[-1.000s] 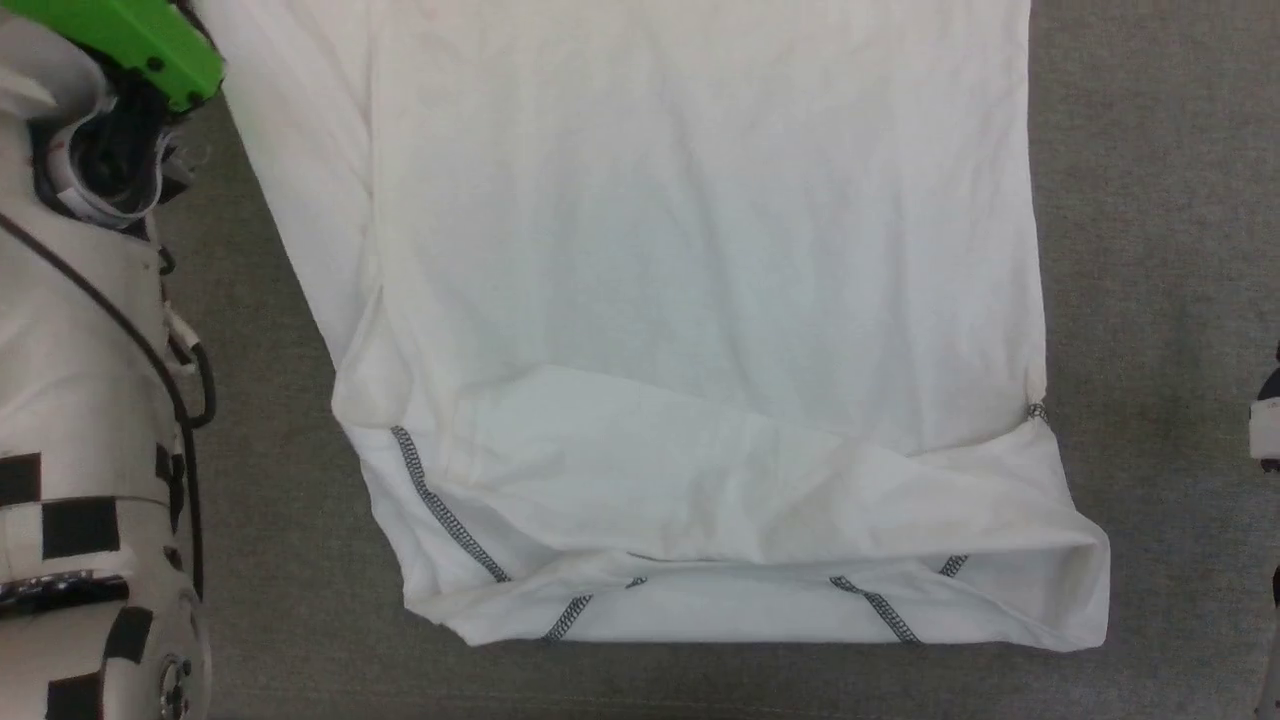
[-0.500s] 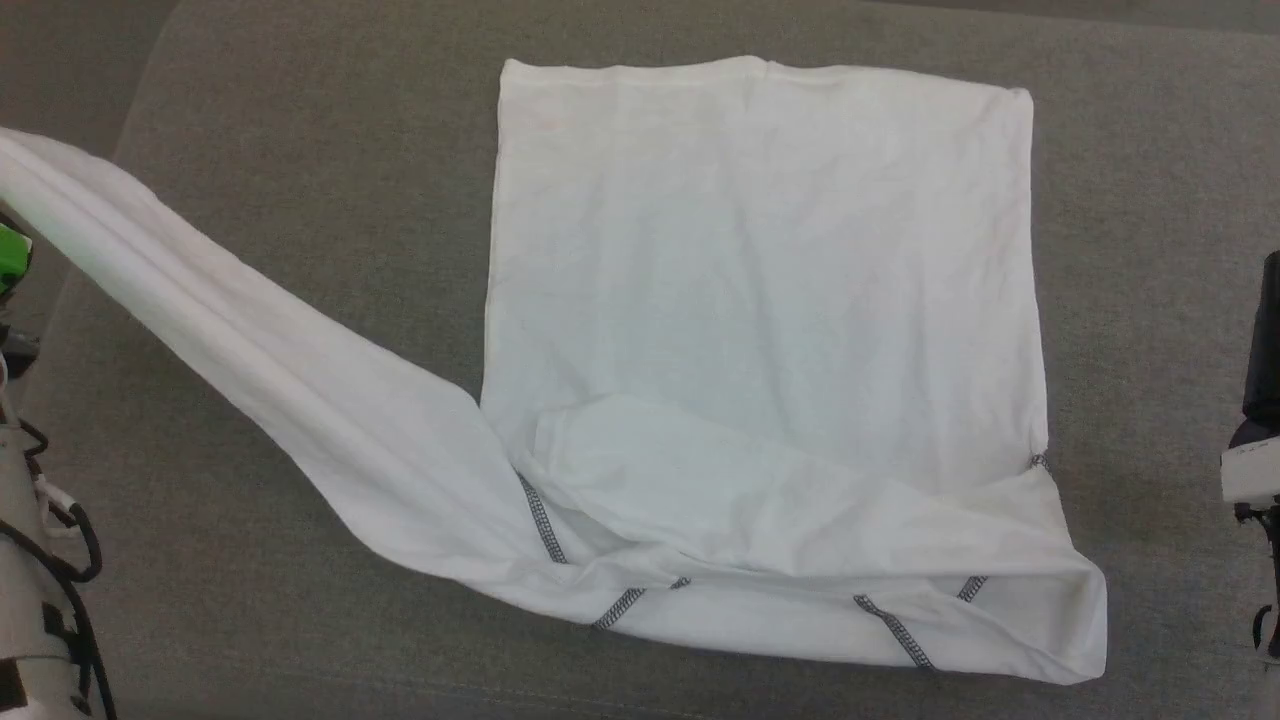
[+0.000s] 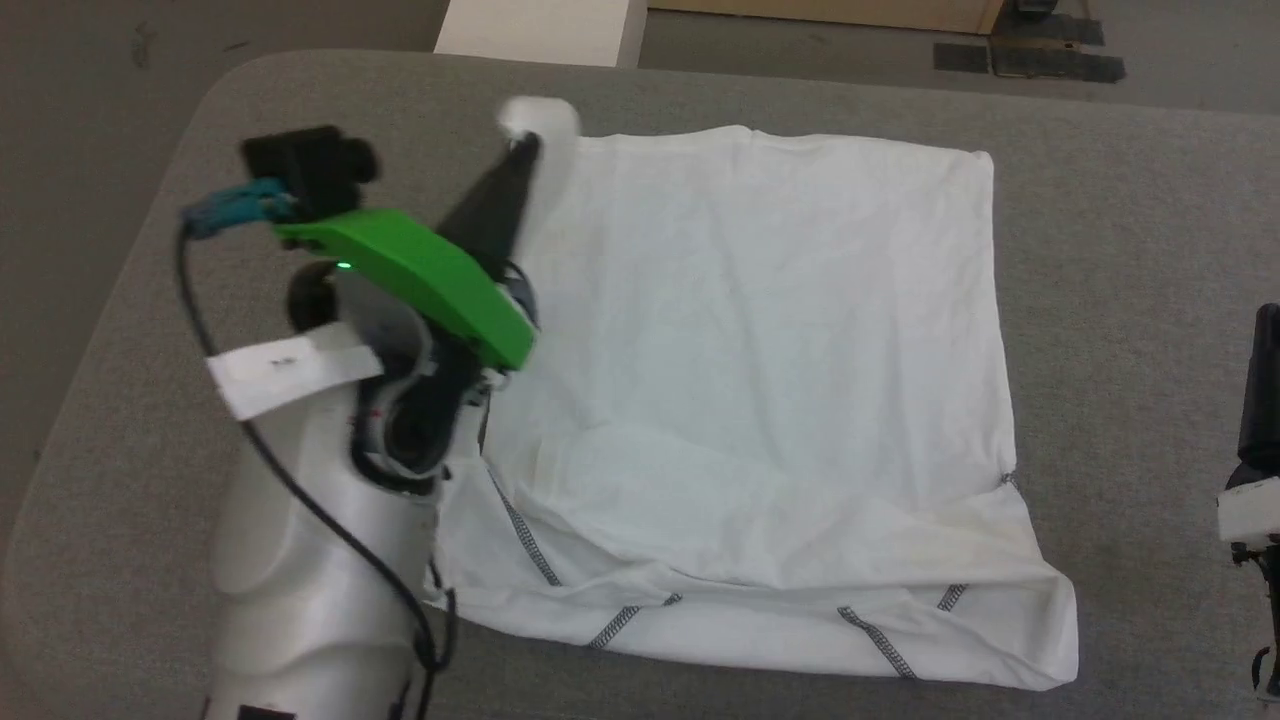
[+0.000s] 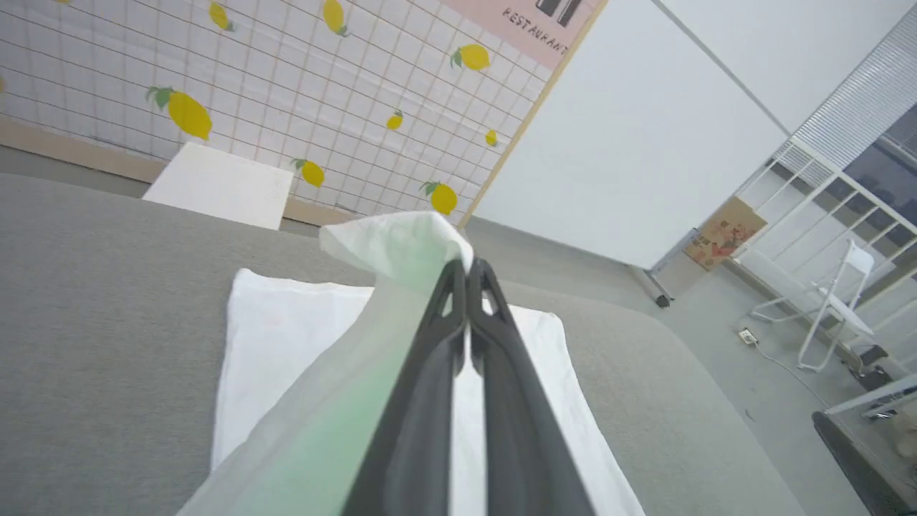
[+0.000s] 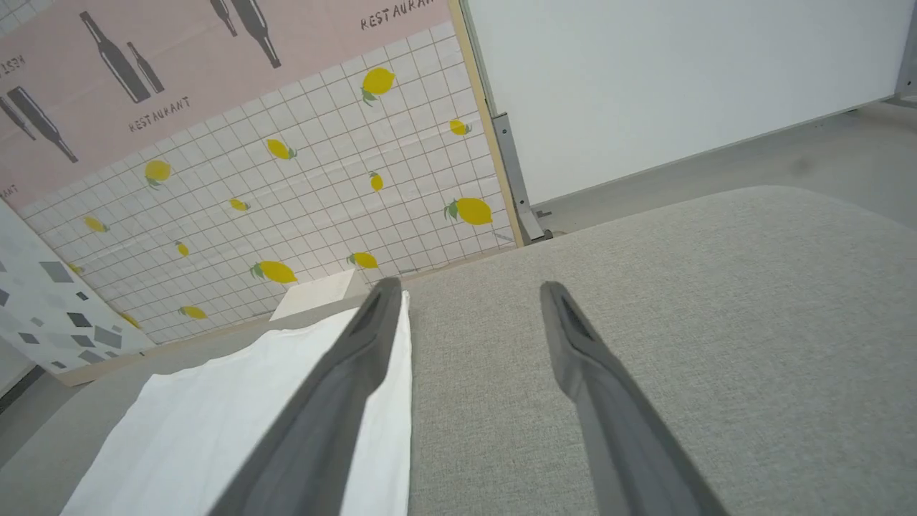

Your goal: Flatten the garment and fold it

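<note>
The garment (image 3: 760, 380), a white shirt with dark zigzag seams, lies spread on the grey table (image 3: 1120, 250), its near hem rumpled. My left gripper (image 3: 525, 145) hovers over the shirt's far left corner, shut on the end of a sleeve (image 3: 538, 118). In the left wrist view the fingertips (image 4: 458, 276) pinch that sleeve end (image 4: 397, 240), and the sleeve hangs back toward me over the shirt (image 4: 286, 337). My right gripper (image 5: 466, 287) is open and holds nothing, above bare table just right of the shirt's edge (image 5: 215, 408). My right arm (image 3: 1262, 400) sits at the right border.
A rigid white box (image 3: 540, 30) stands on the floor beyond the table's far edge, also seen as a white box (image 4: 215, 186) in the left wrist view. The table's far left corner (image 3: 230, 90) is rounded. A white folding chair (image 4: 838, 301) stands far right.
The head camera has tilted up. The sleeve, stretched out to the left half a second ago, is now carried by my left gripper over the shirt's left edge. The right gripper stays open.
</note>
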